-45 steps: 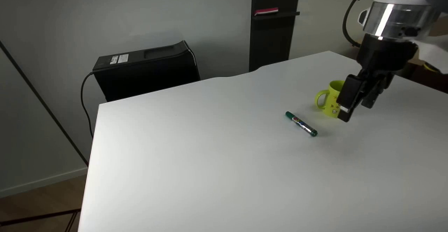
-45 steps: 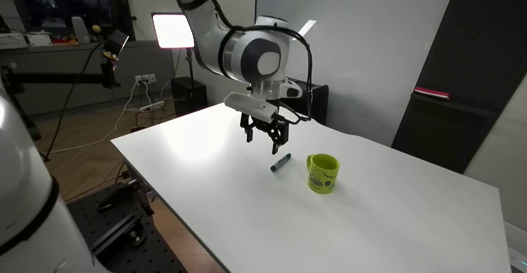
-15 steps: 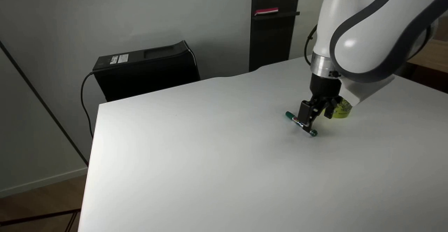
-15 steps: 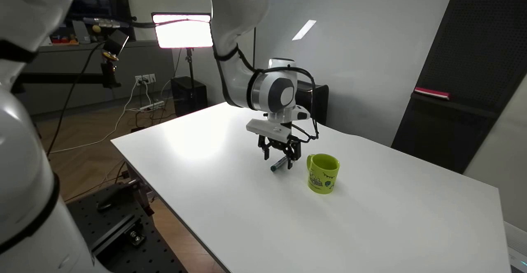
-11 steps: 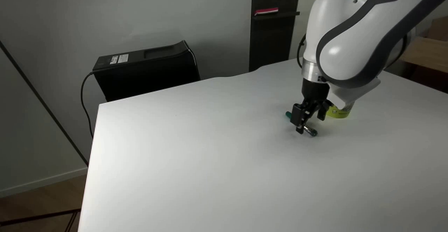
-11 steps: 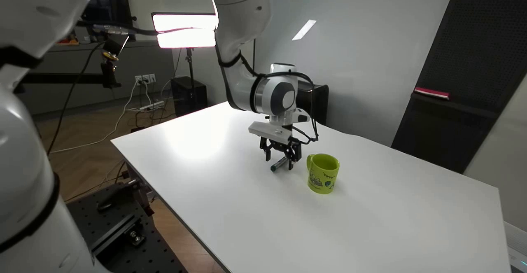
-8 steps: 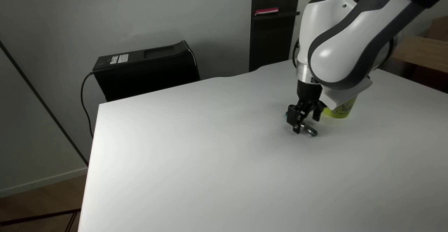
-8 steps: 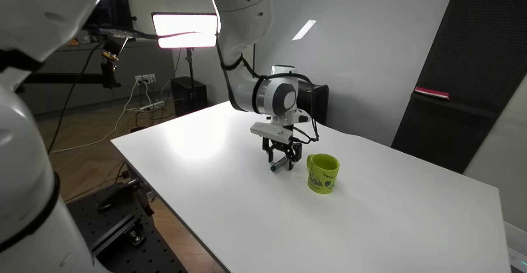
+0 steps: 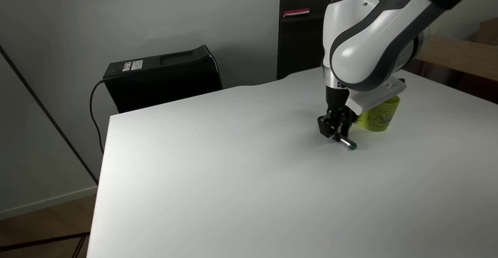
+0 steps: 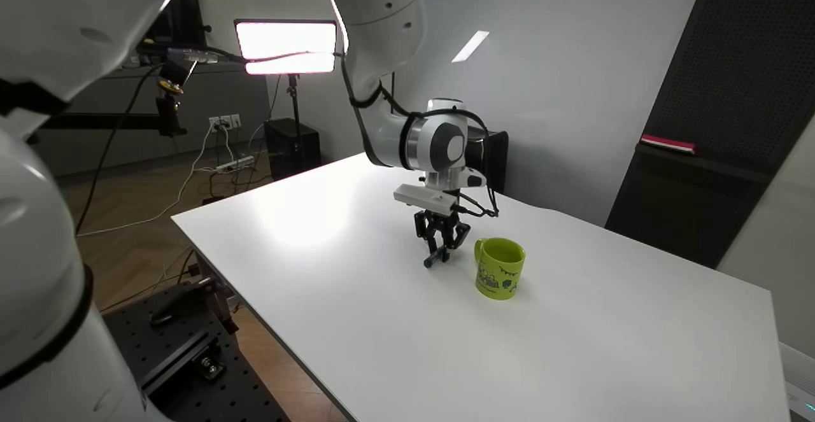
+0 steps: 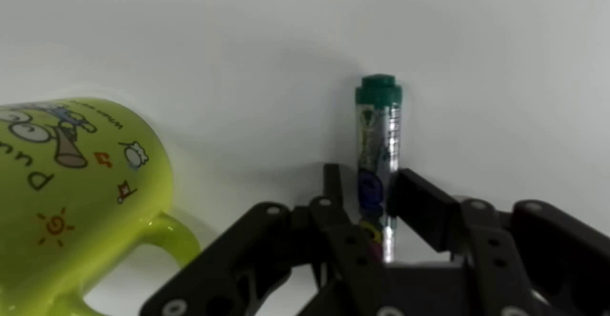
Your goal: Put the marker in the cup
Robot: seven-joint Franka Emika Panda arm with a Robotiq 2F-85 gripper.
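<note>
A green-capped marker [image 11: 379,130] with a silvery printed barrel lies between the fingers of my gripper [image 11: 367,178]. The right finger [image 11: 421,206] meets the barrel, while a narrow strip of table shows between the left finger [image 11: 332,182] and the marker. Both jaws are partly drawn in, not closed on it. In both exterior views the marker's end [image 9: 347,143] pokes out from under the gripper [image 10: 439,252], low at the table. The yellow-green cup [image 10: 500,275] stands upright close by, handle [image 11: 174,239] towards the gripper. In an exterior view the wrist partly hides the cup [image 9: 379,118].
Everything stands on a white table [image 9: 218,172]. Behind its far edge is a black box [image 9: 163,79] near the wall. A lit panel [image 10: 286,46] on a stand is behind the table. The robot's own arm [image 10: 38,282] fills much of an exterior view's side.
The gripper has come down over the marker and its fingers have drawn much closer together. The marker's exposed end has shifted slightly. The cup has stayed in place.
</note>
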